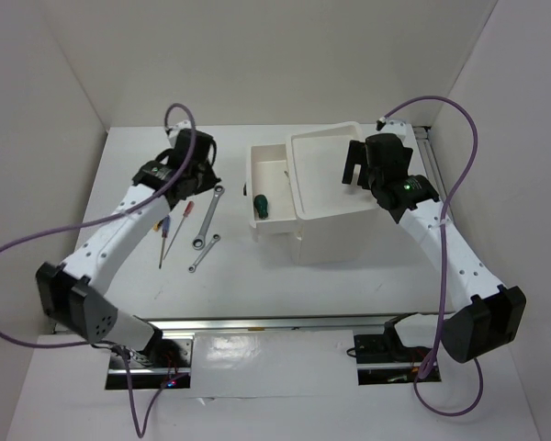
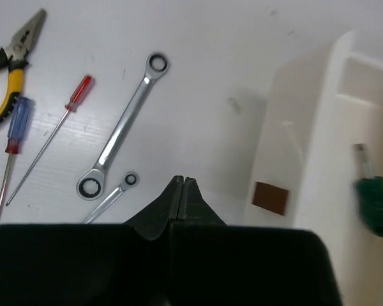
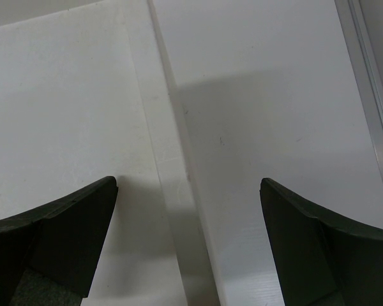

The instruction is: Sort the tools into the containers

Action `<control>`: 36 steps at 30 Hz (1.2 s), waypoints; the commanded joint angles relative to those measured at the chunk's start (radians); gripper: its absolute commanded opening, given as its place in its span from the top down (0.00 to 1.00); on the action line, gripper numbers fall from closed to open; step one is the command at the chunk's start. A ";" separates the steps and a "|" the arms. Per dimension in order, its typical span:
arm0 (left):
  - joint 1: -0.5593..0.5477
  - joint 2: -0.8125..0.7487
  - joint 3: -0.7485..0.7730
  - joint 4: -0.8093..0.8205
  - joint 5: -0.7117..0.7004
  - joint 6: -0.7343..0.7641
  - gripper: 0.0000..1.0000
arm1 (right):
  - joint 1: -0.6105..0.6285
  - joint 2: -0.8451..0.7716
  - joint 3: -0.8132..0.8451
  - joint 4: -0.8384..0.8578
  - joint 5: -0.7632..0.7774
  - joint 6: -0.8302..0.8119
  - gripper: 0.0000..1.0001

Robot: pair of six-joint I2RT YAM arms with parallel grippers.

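The white box unit (image 1: 335, 230) has a shallow top tray (image 1: 317, 147) and one drawer (image 1: 268, 176) pulled out to the left, its brown handle (image 2: 270, 197) showing. A green-handled screwdriver (image 1: 260, 204) lies in that drawer, also in the left wrist view (image 2: 374, 199). Left of it on the table lie the long wrench (image 2: 124, 124), short wrench (image 2: 112, 194), red screwdriver (image 2: 57, 131), a blue-and-red-handled screwdriver (image 2: 13, 137) and yellow pliers (image 2: 6, 73). My left gripper (image 2: 180, 182) is shut and empty, above the table between wrenches and drawer. My right gripper (image 3: 188, 185) is open and empty, straddling the tray's right rim (image 3: 179, 210).
White walls close in the table at the back and both sides. An aluminium rail (image 3: 370, 95) runs along the table's right edge. The long wrench (image 1: 209, 213) and short wrench (image 1: 203, 253) lie just right of my left arm.
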 commanded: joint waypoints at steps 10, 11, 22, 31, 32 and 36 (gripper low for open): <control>-0.124 0.219 0.052 0.213 0.119 0.131 0.85 | 0.008 0.005 -0.019 -0.060 0.014 -0.040 0.00; -0.156 0.255 0.075 0.213 0.119 0.153 0.85 | 0.008 0.005 -0.019 -0.060 0.014 -0.040 0.00; -0.284 0.444 0.270 0.303 0.192 0.202 0.84 | 0.017 -0.006 -0.010 -0.070 0.037 0.000 0.00; -0.294 0.412 0.239 0.360 0.220 0.211 0.63 | 0.017 -0.006 -0.010 -0.068 0.009 0.031 0.00; -0.294 0.403 0.229 0.360 0.211 0.199 0.56 | 0.017 -0.006 -0.010 -0.068 0.009 0.031 0.00; -0.265 0.360 0.207 0.192 0.029 0.043 0.09 | 0.017 -0.006 -0.010 -0.079 0.038 0.031 0.00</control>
